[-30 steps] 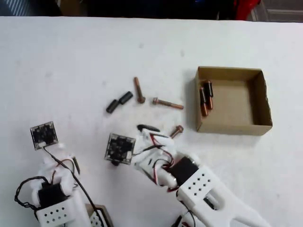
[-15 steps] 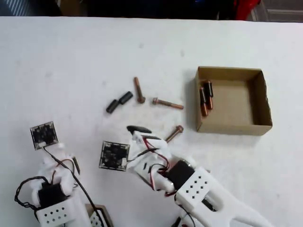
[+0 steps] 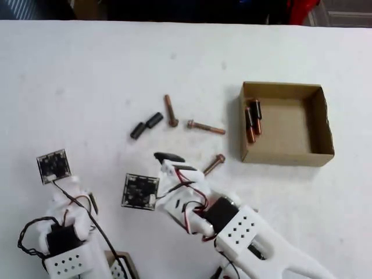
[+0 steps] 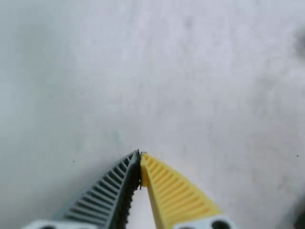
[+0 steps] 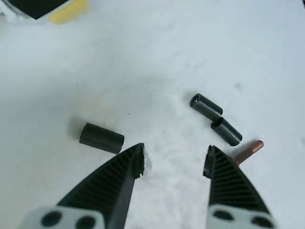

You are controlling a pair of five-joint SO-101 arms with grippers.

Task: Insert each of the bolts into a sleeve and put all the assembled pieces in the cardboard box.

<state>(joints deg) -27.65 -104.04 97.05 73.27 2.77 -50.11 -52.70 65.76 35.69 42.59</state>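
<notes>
Three copper bolts lie on the white table: one near two black sleeves, one toward the cardboard box, and one beside my right gripper. Two assembled pieces lie inside the box along its left wall. My right gripper is open just above the table with nothing between its fingers. In its wrist view, a third sleeve lies just outside one finger, the sleeve pair lies ahead, and a bolt tip lies behind the other finger. My left gripper is shut and empty over bare table.
The left arm sits at the front left corner with a square marker plate on it. A similar plate rides on the right arm. The table's far edge is open white surface.
My right gripper swung a little to the left, away from the near bolt, then held still. The left arm and all the parts stayed put.
</notes>
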